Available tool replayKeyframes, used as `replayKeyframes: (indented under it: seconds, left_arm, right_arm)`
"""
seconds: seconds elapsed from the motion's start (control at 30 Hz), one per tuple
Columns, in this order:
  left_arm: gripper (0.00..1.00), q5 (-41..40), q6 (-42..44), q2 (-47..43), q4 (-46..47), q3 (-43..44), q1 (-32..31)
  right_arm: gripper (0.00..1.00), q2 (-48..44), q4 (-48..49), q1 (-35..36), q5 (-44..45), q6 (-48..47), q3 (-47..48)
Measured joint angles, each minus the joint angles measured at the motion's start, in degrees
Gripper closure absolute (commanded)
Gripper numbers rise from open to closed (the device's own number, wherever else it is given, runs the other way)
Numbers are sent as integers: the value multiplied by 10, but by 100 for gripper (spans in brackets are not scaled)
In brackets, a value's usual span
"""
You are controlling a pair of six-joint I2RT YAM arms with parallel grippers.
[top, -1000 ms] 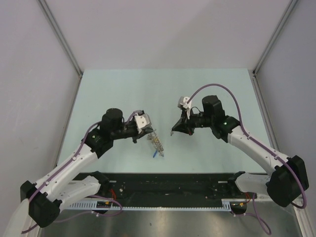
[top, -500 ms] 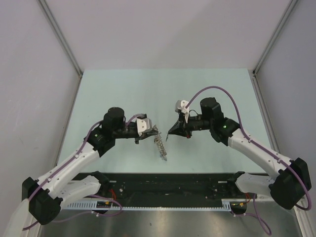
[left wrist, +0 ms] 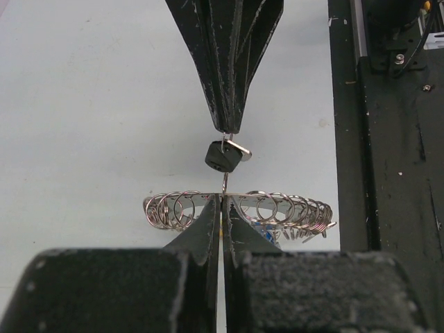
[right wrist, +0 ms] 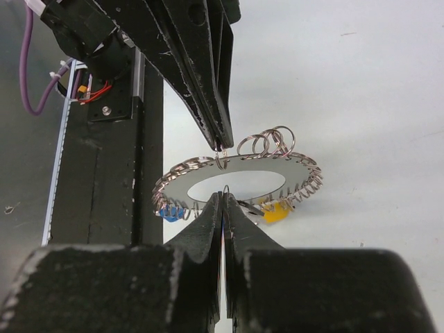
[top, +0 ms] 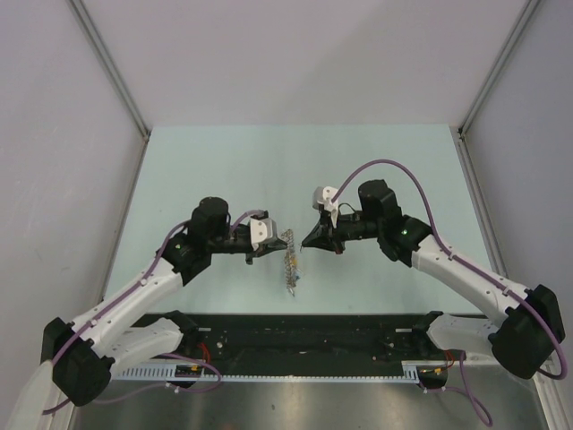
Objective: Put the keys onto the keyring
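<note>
Open table (top: 224, 161) round our keyring (top: 289, 262), long axis near-far: left gripper (left wrist: 222, 208) tight on it, right gripper (right wrist: 223, 205) tight on black key (left wrist: 223, 157).

Pale blue-green surface (top: 224, 161), flat and matte. A black rail (top: 304, 333) runs along its near edge. Grey walls (top: 54, 134) close it in left, right and far from the rail. The keyring (top: 288, 258) sits just beyond the rail's middle; can't tell if its low end touches the surface.
</note>
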Motion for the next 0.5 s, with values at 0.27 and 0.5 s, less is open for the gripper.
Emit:
replayKeyframes:
  seconds: [0.27, 0.5]
  left_arm:
    - [100, -5, 2, 1, 2, -7, 0]
    - [100, -4, 2, 4, 13, -9, 0]
  right_arm:
    - [100, 2, 0, -5, 7, -3, 0]
    - [100, 2, 0, 11, 22, -18, 0]
